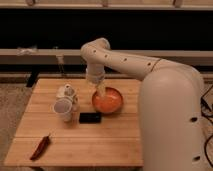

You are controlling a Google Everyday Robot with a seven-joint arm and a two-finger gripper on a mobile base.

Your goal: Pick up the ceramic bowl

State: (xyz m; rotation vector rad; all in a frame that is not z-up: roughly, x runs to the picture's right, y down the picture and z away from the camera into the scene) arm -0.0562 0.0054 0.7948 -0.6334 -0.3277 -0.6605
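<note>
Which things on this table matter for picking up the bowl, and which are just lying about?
For the job:
- ceramic bowl, orange-red, right of the table's middle
- pincer, high above the bowl's rear left rim

Lying about, on the wooden table:
- white cup
- small white item behind the cup
- flat black object
- red chili pepper

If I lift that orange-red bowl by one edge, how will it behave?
The shallow round orange-red ceramic bowl looks rigid, so it probably won't flex. Its glossy inside may slip under the hand, which is well above its rim. Wide and shallow, it would likely tilt if held off-centre.
</note>
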